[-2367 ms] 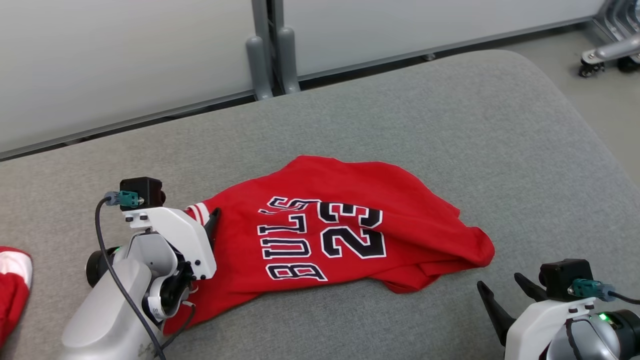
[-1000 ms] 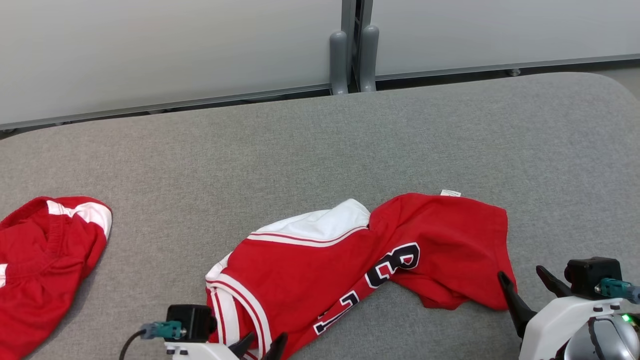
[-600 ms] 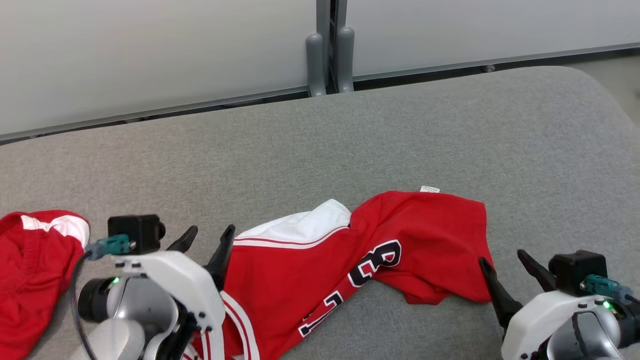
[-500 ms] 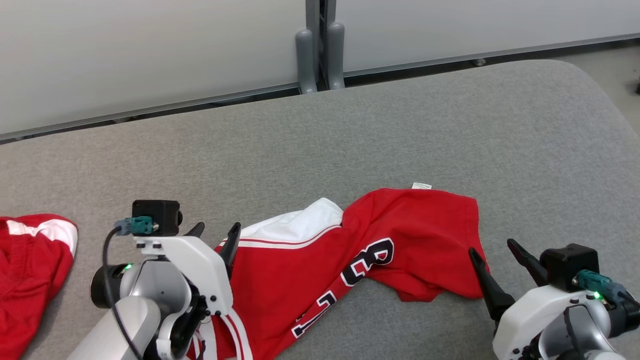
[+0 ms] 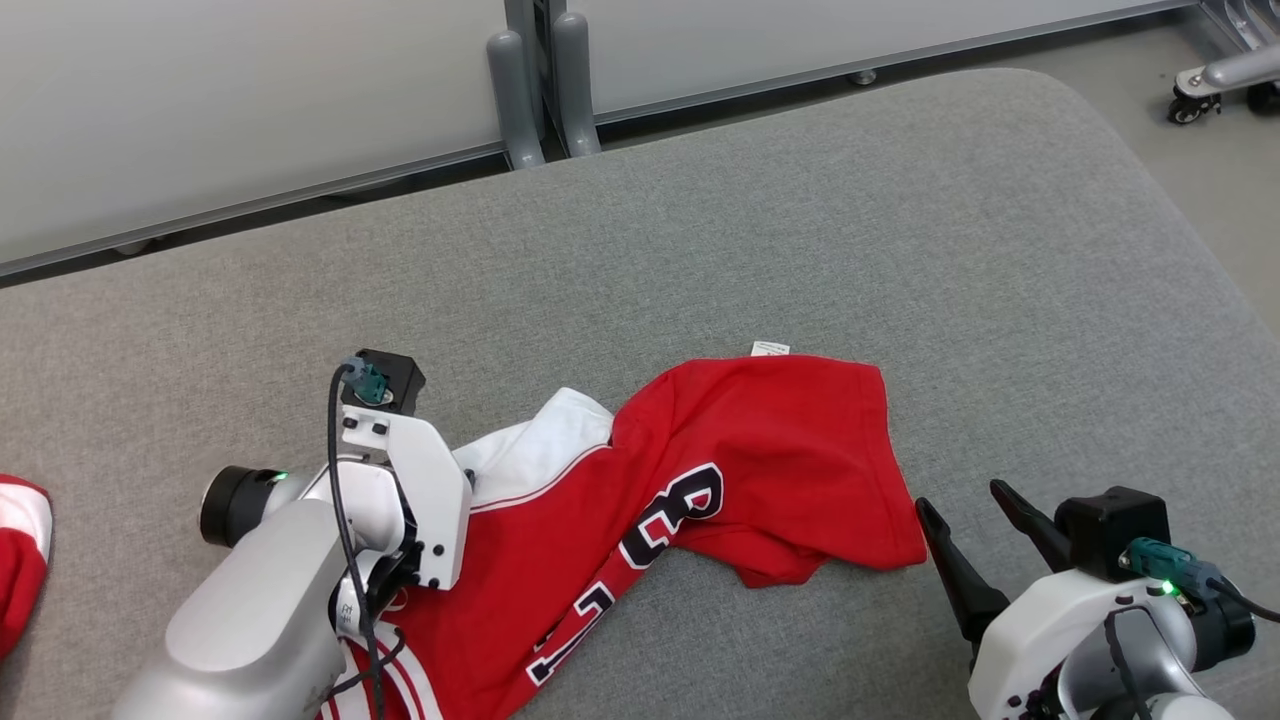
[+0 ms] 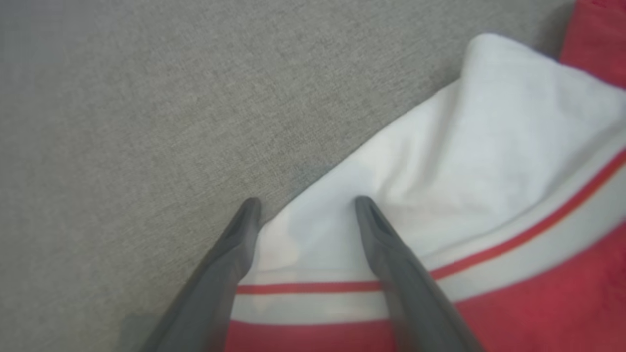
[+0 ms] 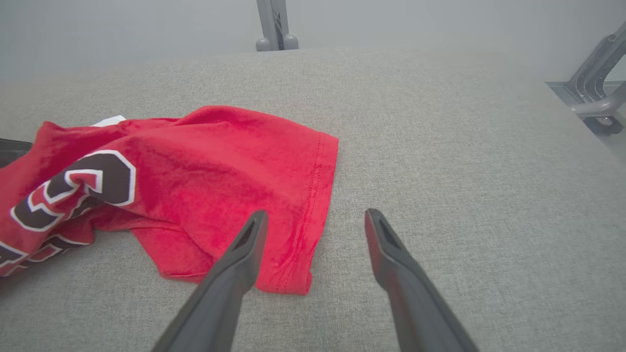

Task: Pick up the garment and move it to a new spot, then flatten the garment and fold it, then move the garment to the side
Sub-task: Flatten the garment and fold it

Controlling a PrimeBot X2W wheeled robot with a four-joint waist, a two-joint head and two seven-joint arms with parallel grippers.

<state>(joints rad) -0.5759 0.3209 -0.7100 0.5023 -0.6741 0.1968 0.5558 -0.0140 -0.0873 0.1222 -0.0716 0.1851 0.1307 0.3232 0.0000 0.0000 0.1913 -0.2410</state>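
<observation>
Garment: red jersey (image 5: 760, 440), crumpled on the grey surface (image 5: 900, 200), near the centre; white panel (image 6: 489, 137) at its left end, black-and-white lettering (image 5: 670, 515) facing up, small white tag (image 5: 770, 348) at its far edge.
Left gripper (image 6: 305, 200): low over the jersey's left end; fingers released and spread, one tip over bare surface, the other over the white panel; nothing pinched between them. Contact with the fabric: cannot tell.
Right gripper (image 5: 957, 493): near right, just beside the jersey's right hem; fingers released, spread, empty.
Other: red-and-white cloth (image 5: 20, 560) at the left edge, well apart from the jersey.
</observation>
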